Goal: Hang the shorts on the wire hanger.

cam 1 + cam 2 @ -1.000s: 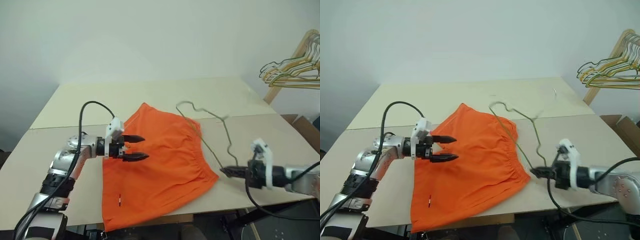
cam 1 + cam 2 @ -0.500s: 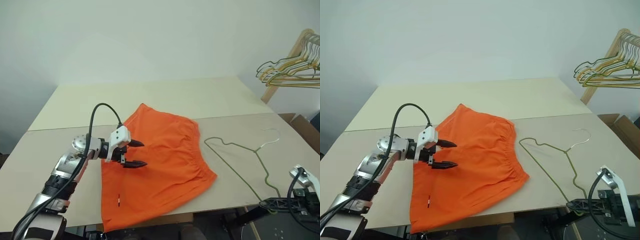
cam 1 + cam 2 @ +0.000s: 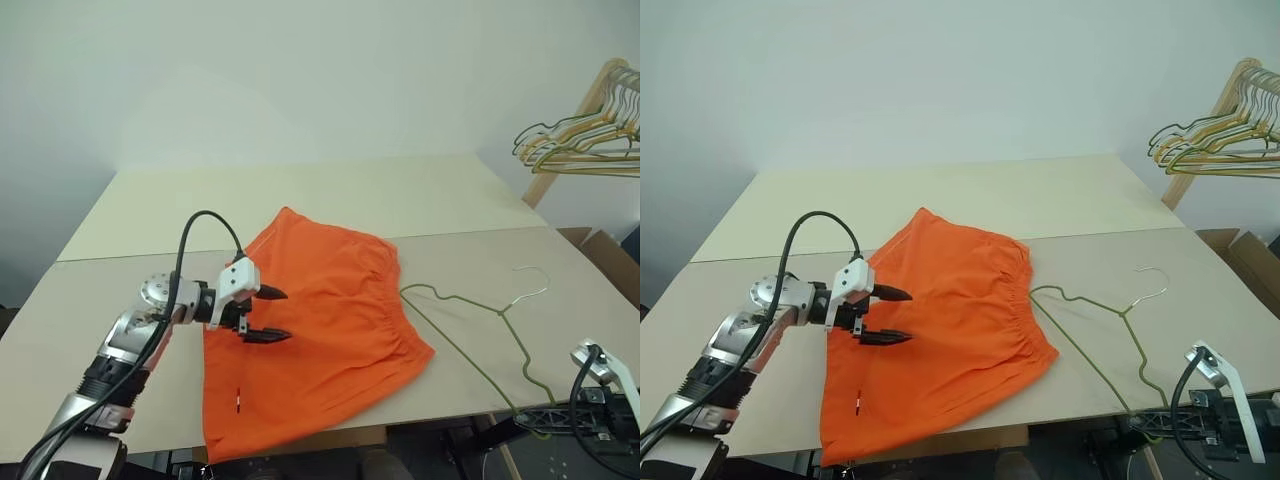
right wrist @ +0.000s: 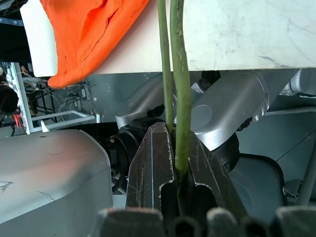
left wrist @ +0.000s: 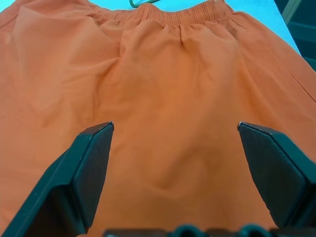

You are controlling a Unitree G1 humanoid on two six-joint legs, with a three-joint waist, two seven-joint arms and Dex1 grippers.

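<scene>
**Hanger pinched at the counter's edge, shorts spread flat**

While the bright orange fabric shorts [image 3: 310, 330] lie spread out on the pale beige counter [image 3: 300, 195], their gathered elastic waistband turned toward the robot's right and one leg hem drooping a little over the counter's near edge, the left gripper [image 3: 268, 314] hangs just above their left side with its two black fingers [image 5: 86, 170] spread wide and nothing between them. In the left wrist view the orange cloth lies smooth under those parted fingers, the waistband at the far end of the fabric. A small white tag [image 3: 238, 399] shows on the shorts near the front hem.

The thin dark olive-green wire hanger [image 3: 470, 325] lies on the counter just beside the waistband, to the robot's right of the shorts, its curved hook [image 3: 528, 283] pointing away toward the far right. Whether the wire touches the waistband cannot be told. One corner of the hanger reaches past the near right edge of the counter, where the right gripper [image 3: 545, 420] has it: in the right wrist view the dark fingers [image 4: 153, 168] are pressed tightly together on two strands of the green wire [image 4: 180, 98], below the counter's edge.

Off to the far right, a bunch of pale green, yellow and grey wire hangers [image 3: 575, 140] hangs on a light wooden rack [image 3: 575, 125], well apart from the counter's things.
</scene>
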